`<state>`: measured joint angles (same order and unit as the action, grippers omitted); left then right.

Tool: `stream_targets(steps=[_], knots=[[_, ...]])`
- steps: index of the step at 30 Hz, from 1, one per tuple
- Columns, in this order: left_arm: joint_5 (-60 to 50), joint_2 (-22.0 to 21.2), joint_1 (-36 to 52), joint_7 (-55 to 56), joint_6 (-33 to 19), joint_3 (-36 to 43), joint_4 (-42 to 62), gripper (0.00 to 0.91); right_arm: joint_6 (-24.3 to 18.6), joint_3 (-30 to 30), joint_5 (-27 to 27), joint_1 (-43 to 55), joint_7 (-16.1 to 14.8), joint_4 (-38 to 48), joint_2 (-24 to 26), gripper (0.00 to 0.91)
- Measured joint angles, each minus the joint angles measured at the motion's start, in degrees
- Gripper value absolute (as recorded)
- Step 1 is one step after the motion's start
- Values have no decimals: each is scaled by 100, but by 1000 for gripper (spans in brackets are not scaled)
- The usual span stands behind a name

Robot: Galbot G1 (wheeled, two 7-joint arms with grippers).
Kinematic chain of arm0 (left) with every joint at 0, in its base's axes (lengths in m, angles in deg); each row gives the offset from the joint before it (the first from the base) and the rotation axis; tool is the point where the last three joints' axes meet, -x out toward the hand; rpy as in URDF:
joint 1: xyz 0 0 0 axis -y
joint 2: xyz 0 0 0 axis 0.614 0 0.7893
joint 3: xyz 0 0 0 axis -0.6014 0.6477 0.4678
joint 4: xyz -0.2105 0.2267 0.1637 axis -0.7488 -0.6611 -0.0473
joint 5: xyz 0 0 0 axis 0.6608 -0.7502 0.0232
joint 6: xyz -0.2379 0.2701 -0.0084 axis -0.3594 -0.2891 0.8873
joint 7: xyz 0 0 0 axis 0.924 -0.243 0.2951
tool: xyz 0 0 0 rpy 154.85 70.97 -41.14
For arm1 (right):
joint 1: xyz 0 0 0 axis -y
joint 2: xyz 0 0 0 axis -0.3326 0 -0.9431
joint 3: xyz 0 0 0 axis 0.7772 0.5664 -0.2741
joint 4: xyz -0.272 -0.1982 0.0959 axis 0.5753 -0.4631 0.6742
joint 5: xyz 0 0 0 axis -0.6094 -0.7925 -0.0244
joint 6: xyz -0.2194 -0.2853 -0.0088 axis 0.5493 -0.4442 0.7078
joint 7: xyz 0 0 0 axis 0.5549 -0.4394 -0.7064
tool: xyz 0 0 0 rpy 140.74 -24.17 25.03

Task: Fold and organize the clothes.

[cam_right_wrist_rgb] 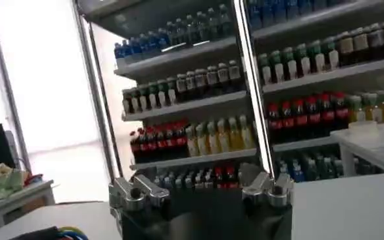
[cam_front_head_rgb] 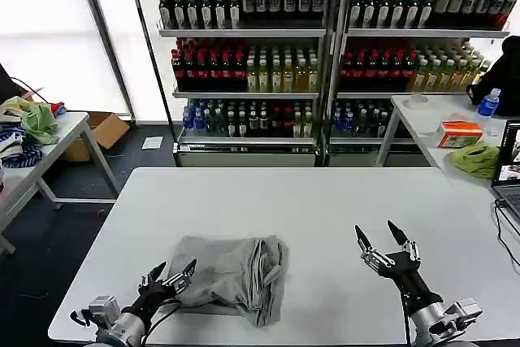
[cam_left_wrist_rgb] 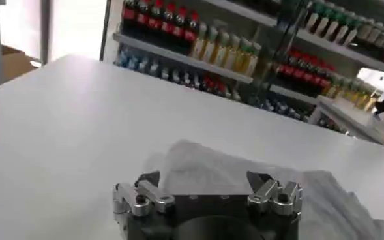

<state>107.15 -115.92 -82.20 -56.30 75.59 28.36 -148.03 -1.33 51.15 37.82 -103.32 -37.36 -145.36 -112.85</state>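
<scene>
A light grey shirt (cam_front_head_rgb: 231, 275) lies folded into a rumpled, roughly square bundle, flat on the white table, with layered edges bunched on the side toward the right gripper (cam_front_head_rgb: 387, 243), well apart from it; its near corner lies just beside the left gripper (cam_front_head_rgb: 175, 272)

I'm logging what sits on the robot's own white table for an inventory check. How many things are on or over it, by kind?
Folded grey shirt: 1
Grippers, fingers open: 2, the left gripper at the shirt's near-left edge and the right gripper raised above the white table
Total: 3
</scene>
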Motion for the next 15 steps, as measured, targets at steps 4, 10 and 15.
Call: stream_targets(steps=[4, 10, 15], knots=[[-73, -40, 17, -118, -4, -5, 161, 907, 14, -4, 0, 12, 5, -38, -3, 907], [-112, -51, 93, -264, -20, -18, 422, 121, -5, 13, -5, -16, -12, -24, -63, 907], [-113, -115, 155, -318, -44, 29, 511, 10, -43, 5, -24, -62, -29, -23, -110, 907]])
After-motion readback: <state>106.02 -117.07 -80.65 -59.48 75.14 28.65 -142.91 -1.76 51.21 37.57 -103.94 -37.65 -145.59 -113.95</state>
